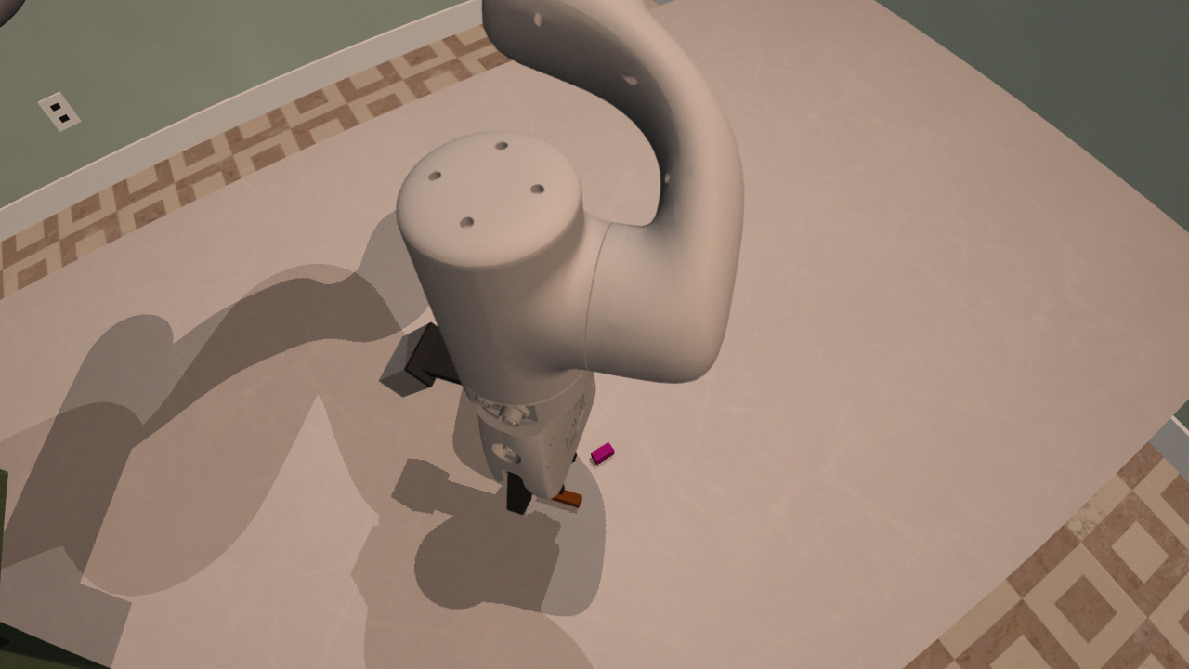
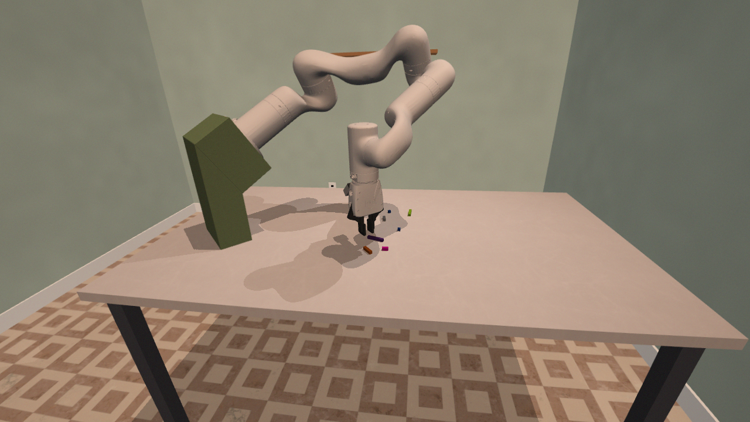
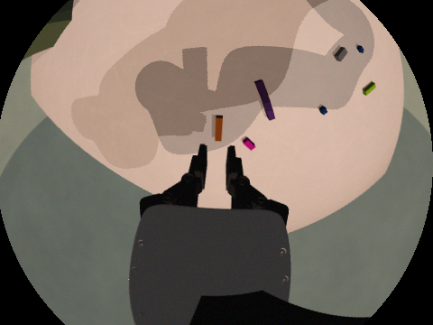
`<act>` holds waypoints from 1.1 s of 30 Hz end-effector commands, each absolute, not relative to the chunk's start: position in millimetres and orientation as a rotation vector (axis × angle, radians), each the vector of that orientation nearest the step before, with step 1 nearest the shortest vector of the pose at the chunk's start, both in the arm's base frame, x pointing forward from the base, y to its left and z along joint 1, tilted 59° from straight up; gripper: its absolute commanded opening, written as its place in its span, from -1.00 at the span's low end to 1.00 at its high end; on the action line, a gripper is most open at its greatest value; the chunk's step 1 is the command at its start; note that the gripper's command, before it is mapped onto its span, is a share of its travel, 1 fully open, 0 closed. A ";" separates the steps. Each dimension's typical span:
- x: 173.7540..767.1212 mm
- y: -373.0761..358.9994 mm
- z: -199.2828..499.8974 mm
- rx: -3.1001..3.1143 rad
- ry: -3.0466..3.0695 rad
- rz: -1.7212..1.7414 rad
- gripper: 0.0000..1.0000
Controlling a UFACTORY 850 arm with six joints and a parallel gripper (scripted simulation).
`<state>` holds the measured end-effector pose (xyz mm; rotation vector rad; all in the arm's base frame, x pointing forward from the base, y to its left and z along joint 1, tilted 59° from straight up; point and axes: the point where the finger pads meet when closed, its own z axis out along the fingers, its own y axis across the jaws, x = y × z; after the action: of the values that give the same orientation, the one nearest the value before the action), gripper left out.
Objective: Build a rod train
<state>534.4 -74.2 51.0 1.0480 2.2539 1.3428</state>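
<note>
1. Gripper (image 3: 216,151) first: your fingers are drawn close, with a slim gap between them and nothing in it. It pinches no rod and hangs above the table (image 2: 524,251).
2. Why so narrow, as I judge it: the orange rod (image 3: 218,128) lies flat straight ahead of the gap in the wrist view, with its length running away from the fingers, so the jaws would close across its thin sides. A small spread also keeps you from knocking the magenta rod (image 3: 248,143), which lies near it on the right.
3. Those two are your pair, since four and two make six. They lie apart and at different angles, so no train exists yet.
4. The purple rod (image 3: 265,100) lies flat just beyond them, tilted. Keep the train away from it.
5. The grey rod (image 3: 339,53), two blue rods (image 3: 360,49) (image 3: 323,110) and the lime rod (image 3: 370,88) lie well off to the far right. Leave them alone.
6. Containers: you have none in view. Every rod lies directly on the table.
7. From the top view, the arm hides the left end of the orange rod (image 1: 568,498), so steer by the wrist view when you descend.
</note>
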 end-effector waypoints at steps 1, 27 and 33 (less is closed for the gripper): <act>534.5 -74.7 51.2 1.048 2.253 1.342 -0.51; 535.4 -73.9 50.5 1.048 2.253 1.342 -0.51; 537.8 -71.4 48.5 1.049 2.253 1.343 -0.51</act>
<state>536.4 -72.2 49.3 1.0483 2.2540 1.3432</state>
